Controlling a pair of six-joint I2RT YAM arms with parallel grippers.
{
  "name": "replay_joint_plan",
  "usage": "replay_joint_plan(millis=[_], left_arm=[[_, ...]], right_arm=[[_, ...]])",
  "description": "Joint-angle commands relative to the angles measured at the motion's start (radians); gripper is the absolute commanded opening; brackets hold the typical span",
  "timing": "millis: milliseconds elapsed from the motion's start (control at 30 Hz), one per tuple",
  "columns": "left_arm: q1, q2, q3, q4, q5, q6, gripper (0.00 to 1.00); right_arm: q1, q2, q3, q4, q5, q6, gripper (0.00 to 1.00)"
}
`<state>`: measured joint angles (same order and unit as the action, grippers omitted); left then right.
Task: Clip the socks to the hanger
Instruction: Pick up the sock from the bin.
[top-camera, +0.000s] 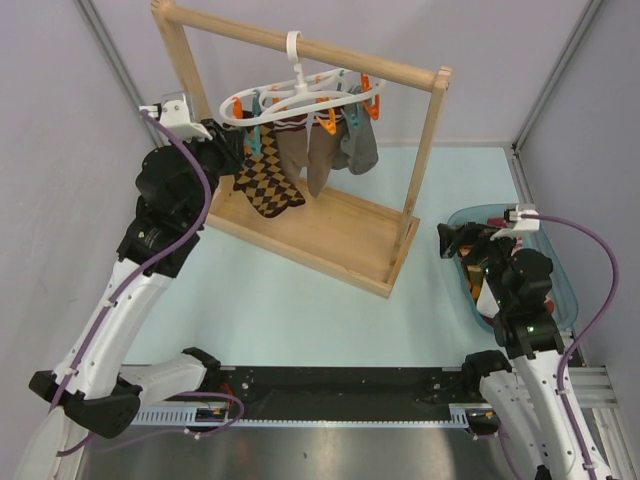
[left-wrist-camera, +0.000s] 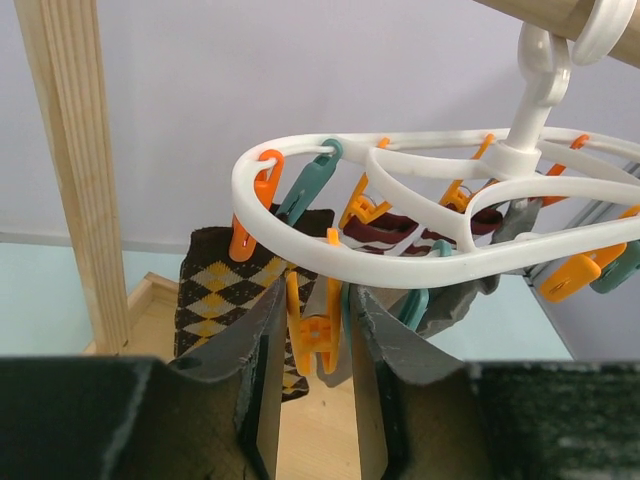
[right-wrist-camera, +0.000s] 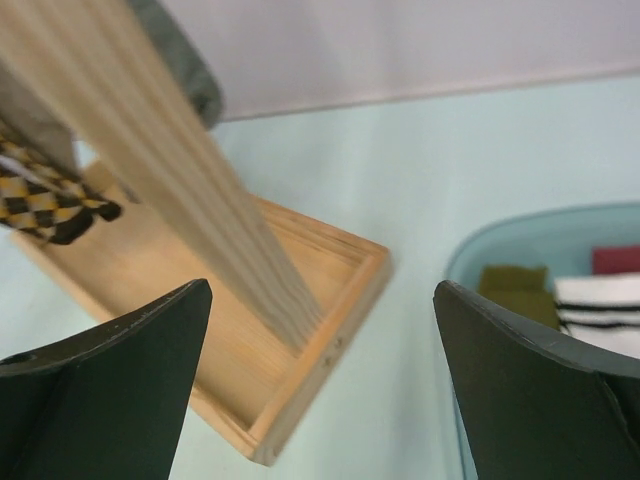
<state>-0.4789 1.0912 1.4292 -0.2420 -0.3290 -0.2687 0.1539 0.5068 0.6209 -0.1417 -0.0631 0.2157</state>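
A white looped plastic hanger carries socks on a wooden rack. Pale green table, grey walls. The left gripper pinches an orange clip; the right gripper gapes wide, empty.

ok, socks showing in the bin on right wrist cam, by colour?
Olive sock: 1
Red sock: 1
White striped sock: 1
Total: 3 showing; the bin is partly out of frame.
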Motion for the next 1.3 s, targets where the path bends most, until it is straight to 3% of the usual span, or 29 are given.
replay_joint_plan(millis=[0, 233, 333, 567, 667, 767, 800, 933, 1033, 1267], left_arm=[[0.006, -0.039, 0.020, -0.071, -0.030, 0.085, 0.09], [0.006, -0.068, 0.001, -0.074, -0.031, 0.108, 0.07], [0.006, -0.079, -0.012, -0.080, -0.012, 0.103, 0.08], [0.005, -0.080, -0.006, -0.115, 0.013, 0.075, 0.08], [0.006, -0.070, 0.013, -0.131, 0.013, 0.077, 0.08], [0.006, -0.060, 0.033, -0.144, 0.024, 0.072, 0.08], [0.005, -0.059, 0.039, -0.152, 0.028, 0.071, 0.08], [0.005, -0.060, 0.051, -0.163, 0.047, 0.057, 0.08], [0.005, -0.063, 0.056, -0.171, 0.047, 0.049, 0.08], [0.006, -0.068, 0.066, -0.181, 0.050, 0.051, 0.08]], right_arm=[[-0.005, 0.032, 0.101, -0.206, 0.210, 0.024, 1.00], [-0.031, 0.179, 0.178, -0.383, 0.485, 0.079, 1.00], [-0.091, 0.260, 0.198, -0.415, 0.528, 0.112, 1.00], [-0.309, 0.482, 0.240, -0.358, 0.379, 0.183, 1.00], [-0.359, 0.607, 0.260, -0.296, 0.295, 0.189, 0.94], [-0.370, 0.722, 0.276, -0.227, 0.246, 0.148, 0.82], [-0.370, 0.745, 0.277, -0.185, 0.250, 0.111, 0.72], [-0.382, 0.876, 0.289, -0.084, 0.235, 0.057, 0.54], [-0.386, 0.956, 0.316, -0.039, 0.226, 0.036, 0.48], [-0.389, 1.110, 0.362, 0.028, 0.197, 0.034, 0.46]])
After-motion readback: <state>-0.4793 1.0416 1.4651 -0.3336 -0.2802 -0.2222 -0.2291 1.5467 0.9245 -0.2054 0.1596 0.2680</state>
